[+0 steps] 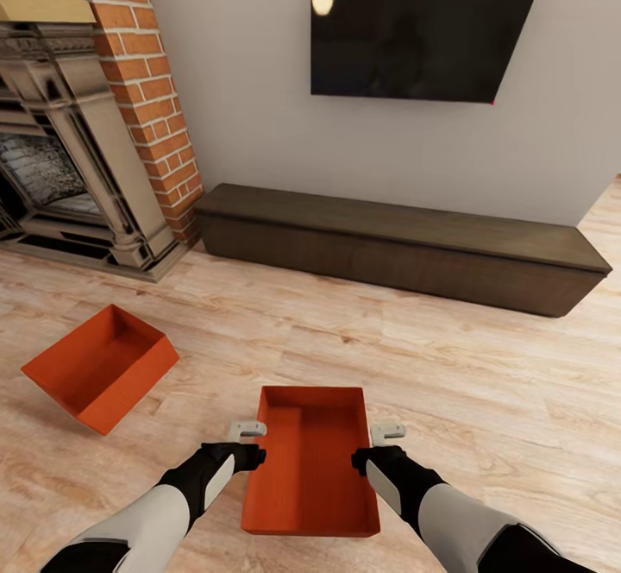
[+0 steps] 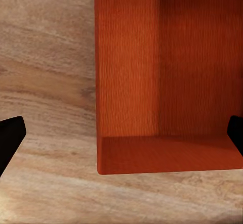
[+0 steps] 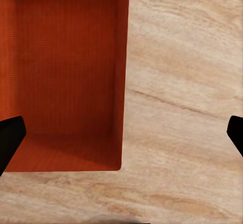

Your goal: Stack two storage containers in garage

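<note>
Two orange-red storage containers rest on the light wood-plank floor (image 1: 483, 383) of the living room; the nearer container (image 1: 312, 461) lies directly in front of the robot, open top upward, its long axis pointing toward the low dark cabinet (image 1: 405, 245); the second container (image 1: 99, 366) sits well apart to the robot's left, turned at an angle, near the brick fireplace (image 1: 95, 116). A wall TV (image 1: 423, 21) hangs above the cabinet. The left gripper (image 1: 248, 442) and the right gripper (image 1: 385, 443) hover at the nearer container's two long sides — each spread wide, one finger over the bin, the other over bare floor, straddling the thin wall (image 2: 98, 82) (image 3: 125, 72); neither holds anything. In the wrist views the dark fingertips (image 2: 10, 135) (image 3: 10, 135) stand at opposite edges — the ribbed interior lies between them.
</note>
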Available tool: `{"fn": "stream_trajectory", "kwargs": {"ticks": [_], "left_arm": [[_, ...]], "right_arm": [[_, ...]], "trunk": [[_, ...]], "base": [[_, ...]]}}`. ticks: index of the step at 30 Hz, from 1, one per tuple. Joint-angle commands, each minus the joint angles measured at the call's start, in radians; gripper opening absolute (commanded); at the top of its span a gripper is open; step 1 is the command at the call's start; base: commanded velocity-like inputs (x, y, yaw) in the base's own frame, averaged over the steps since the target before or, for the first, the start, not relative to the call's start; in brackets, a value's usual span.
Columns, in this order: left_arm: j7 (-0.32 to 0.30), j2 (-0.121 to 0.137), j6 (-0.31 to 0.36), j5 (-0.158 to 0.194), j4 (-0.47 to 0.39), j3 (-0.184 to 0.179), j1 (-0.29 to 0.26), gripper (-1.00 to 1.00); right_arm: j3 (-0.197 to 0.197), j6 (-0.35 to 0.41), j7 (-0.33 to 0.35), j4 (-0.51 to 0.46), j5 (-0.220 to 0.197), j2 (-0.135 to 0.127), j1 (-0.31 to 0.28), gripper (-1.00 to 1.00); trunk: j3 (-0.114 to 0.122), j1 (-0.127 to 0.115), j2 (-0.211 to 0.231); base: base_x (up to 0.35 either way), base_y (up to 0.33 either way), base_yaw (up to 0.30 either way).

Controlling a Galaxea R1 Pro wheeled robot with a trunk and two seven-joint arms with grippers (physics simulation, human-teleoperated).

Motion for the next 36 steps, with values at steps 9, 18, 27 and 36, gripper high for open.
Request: {"fn": "stream_trajectory", "kwargs": {"ticks": [9, 18, 27, 36], "left_arm": [[0.051, 0.007, 0.005, 0.001, -0.029, 0.003, 0.0, 1.0], [0.06, 0.009, 0.015, 0.0, -0.087, 0.001, 0.0, 1.0], [0.059, 0.007, 0.015, 0.0, -0.089, -0.006, 0.0, 1.0], [0.059, 0.006, 0.015, 0.0, -0.089, -0.006, 0.0, 1.0]], "right_arm": [[0.008, 0.002, -0.005, -0.005, -0.004, 0.003, -0.045, 1.0], [0.008, 0.001, -0.005, -0.005, -0.005, 0.003, -0.051, 1.0], [0.007, 0.0, -0.005, 0.017, -0.014, 0.004, -0.051, 1.0], [0.007, -0.001, -0.005, 0.027, -0.014, 0.004, -0.051, 1.0]], "trunk": [[-0.029, 0.035, -0.064], [-0.029, 0.035, -0.064], [-0.045, 0.054, -0.099], [-0.07, 0.084, -0.155]], "base": [[0.0, 0.0, 0.0], [0.0, 0.0, 0.0], [0.0, 0.0, 0.0], [0.0, 0.0, 0.0]]}}
